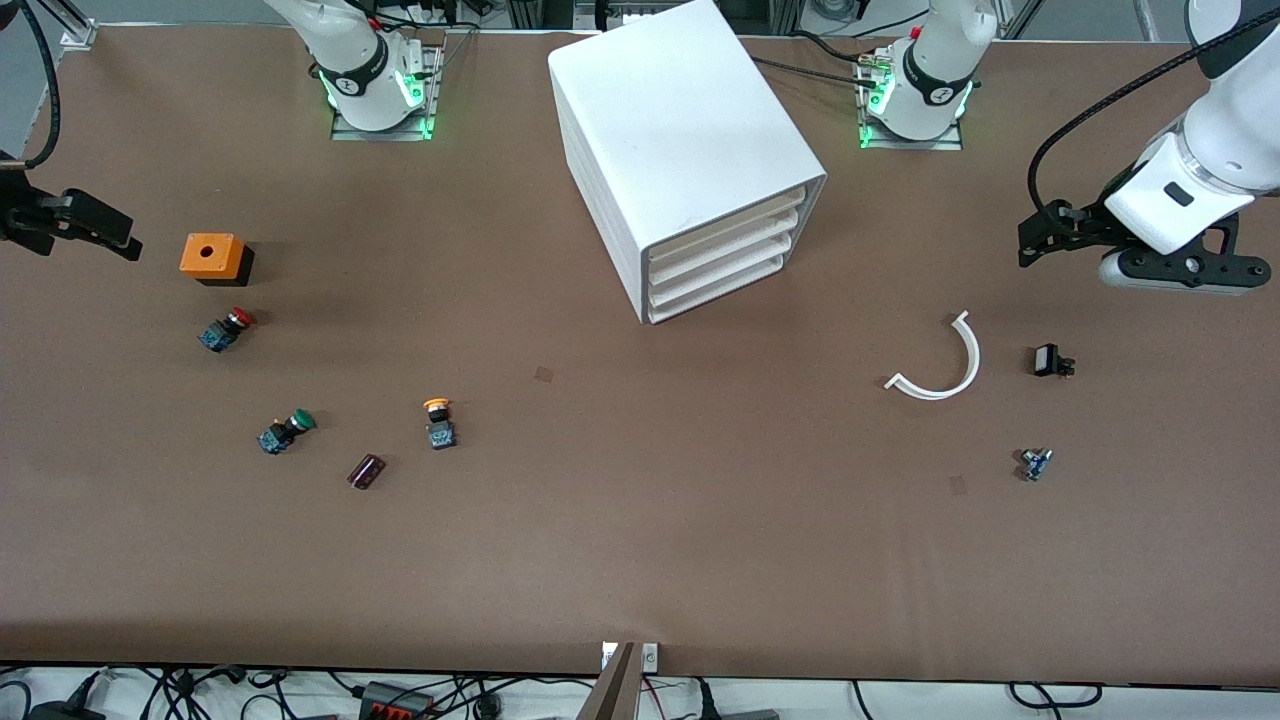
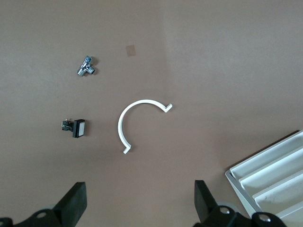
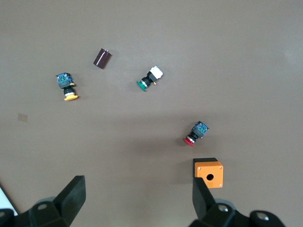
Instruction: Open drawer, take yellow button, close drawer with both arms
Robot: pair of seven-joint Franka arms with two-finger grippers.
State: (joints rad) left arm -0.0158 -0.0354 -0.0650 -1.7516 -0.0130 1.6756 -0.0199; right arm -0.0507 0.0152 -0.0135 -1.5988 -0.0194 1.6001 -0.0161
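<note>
Now, front view: drawer (image 1: 728, 222) shut, topmost in the white cabinet (image 1: 672, 130) mid-bench (image 1: 640, 560); button (image 1: 438, 421) out on the bench, toward the right arm's end.
Left end effector (image 1: 1040, 238): up over the bench's left-arm end, a white curved strip (image 1: 945, 365) near below it.
Right end effector (image 1: 85, 228): over its own end, beside an orange box (image 1: 212, 257).
Left wrist view: end effector (image 2: 137, 203) spread wide, empty; curved strip (image 2: 135, 118) just ahead of the fingers.
Right wrist view: end effector (image 3: 137, 201) wide, empty; button (image 3: 66, 86) well apart from it, orange box (image 3: 209, 172) close by one finger.
</note>
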